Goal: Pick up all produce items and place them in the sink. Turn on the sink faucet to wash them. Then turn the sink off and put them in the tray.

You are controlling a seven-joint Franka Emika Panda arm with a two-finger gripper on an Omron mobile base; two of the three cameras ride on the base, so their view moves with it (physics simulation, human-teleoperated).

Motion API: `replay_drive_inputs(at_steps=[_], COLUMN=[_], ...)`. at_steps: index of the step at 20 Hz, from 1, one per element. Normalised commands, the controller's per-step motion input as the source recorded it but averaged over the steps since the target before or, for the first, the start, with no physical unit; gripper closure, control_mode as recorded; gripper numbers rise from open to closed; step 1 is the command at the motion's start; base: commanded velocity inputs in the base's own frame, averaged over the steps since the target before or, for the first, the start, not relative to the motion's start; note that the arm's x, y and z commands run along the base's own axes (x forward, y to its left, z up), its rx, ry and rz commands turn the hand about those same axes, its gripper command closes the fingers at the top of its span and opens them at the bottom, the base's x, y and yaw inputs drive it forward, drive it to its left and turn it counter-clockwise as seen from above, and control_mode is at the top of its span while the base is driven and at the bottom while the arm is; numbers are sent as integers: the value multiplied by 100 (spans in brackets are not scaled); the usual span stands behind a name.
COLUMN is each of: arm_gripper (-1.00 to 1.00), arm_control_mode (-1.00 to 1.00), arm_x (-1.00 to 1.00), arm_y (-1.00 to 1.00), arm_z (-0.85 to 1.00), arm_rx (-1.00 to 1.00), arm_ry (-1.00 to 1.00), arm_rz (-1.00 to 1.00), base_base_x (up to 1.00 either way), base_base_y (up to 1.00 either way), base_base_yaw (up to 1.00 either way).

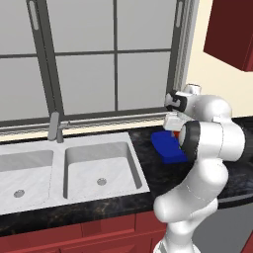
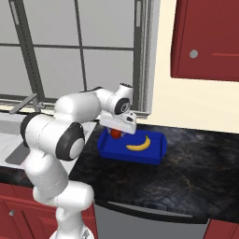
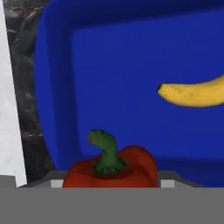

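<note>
The small red fruit with a dark green stem sits between my gripper's fingers, close to the camera in the hand view. I hold it just above the left end of the blue tray. The yellow banana lies flat on the tray floor to the right of the fruit, and it reaches in from the right edge of the hand view as banana. In the left base view my arm hides most of the tray. The double-basin sink and its faucet lie to the left.
The tray stands on black marbled counter, with open counter to its right and front. A window runs behind the sink. A red wall cabinet hangs above the counter on the right.
</note>
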Motion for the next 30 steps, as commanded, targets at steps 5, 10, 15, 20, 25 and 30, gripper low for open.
replay_drive_inputs(at_steps=[5, 10, 15, 20, 25, 30], arm_gripper=[100, 100, 100, 100, 100, -100], arm_control_mode=[-100, -100, -100, -100, -100, -100], arm_x=[34, 35, 16, 6, -1, 1], arm_y=[-16, 0, 0, 0, 11, 25], arm_z=[-46, -44, -44, -30, -19, -21], arm_rx=[0, 0, -1, 0, -1, -2], arm_ry=[15, 10, 3, 0, 0, 0], arm_rz=[-3, 0, 0, 0, 0, 0], base_base_x=[0, 0, 0, 0, 0, 0], base_base_y=[0, 0, 0, 0, 0, 0], base_base_yaw=[0, 0, 0, 0, 0, 0])
